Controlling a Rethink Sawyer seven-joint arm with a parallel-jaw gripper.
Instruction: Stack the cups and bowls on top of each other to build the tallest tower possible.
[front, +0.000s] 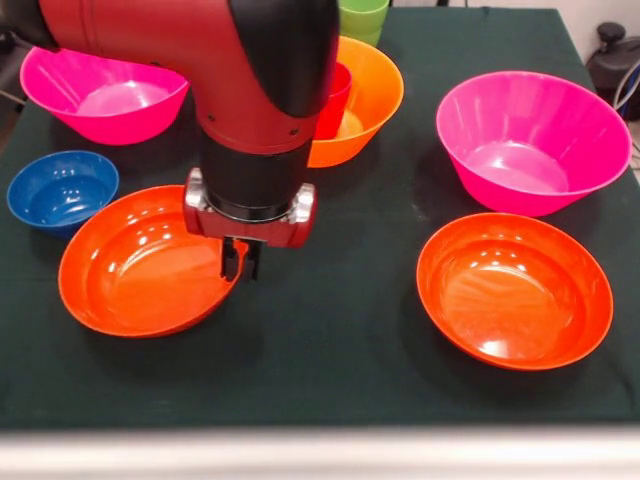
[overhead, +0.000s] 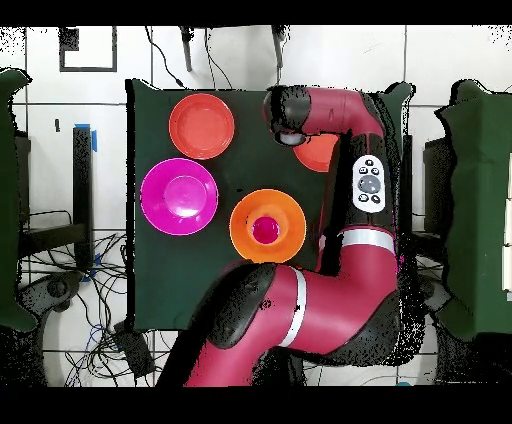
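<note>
Glossy red cup (front: 335, 100) sits inside deep orange bowl (front: 365, 95); upright.

Glossy red arm (front: 150, 40), black joint sections, silver-and-red wrist collar, small black gripper (front: 240, 262).

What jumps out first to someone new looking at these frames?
The red and black arm fills the upper left of the front view, its tool hanging over the right rim of a shallow red-orange bowl. Behind it sits the large orange bowl with a red cup inside. A big pink bowl stands out at the right, above a second shallow red-orange bowl.
</note>
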